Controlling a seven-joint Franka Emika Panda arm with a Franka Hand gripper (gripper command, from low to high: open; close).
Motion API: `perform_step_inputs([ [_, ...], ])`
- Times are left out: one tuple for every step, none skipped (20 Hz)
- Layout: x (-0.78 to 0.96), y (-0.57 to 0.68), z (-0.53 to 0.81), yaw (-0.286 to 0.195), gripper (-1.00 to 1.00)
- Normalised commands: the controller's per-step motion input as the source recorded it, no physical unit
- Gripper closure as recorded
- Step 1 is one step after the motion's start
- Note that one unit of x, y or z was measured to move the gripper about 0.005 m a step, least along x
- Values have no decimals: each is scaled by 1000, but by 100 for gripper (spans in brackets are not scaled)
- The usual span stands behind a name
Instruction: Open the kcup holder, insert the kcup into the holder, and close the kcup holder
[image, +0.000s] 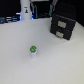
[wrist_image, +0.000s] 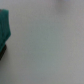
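Pale table (image: 20, 55), one kcup (image: 33, 50), one kcup holder (image: 63, 23), one white robot base

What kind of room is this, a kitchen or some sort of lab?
Probably a lab test bench, not a kitchen: a bare pale table holds only a tiny kcup and a black kcup holder.

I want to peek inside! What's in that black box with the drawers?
The boxy black kcup holder has its drawer fronts shut, so whatever is inside is hidden. The small white kcup with a green top sits outside it, on the pale table.
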Motion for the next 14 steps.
perform_step_inputs([
  [-232, 602, 79, -139, -100],
  [-140, 505, 90, -125, -100],
  [-2, 317, 98, -86, -100],
  [-146, 535, 84, -134, -100],
  [-232, 617, 81, -142, -100],
  [-248, 650, 80, -148, -100],
  [-256, 693, 83, -157, -100],
  [-253, 705, 79, -165, -100],
  [-266, 714, 65, -166, -100],
  [-235, 710, 52, -172, -100],
  [-242, 715, 34, -168, -100],
  [-222, 725, 10, -169, -100],
  [-233, 732, 5, -170, -100],
  [-249, 731, 4, -170, -100],
])
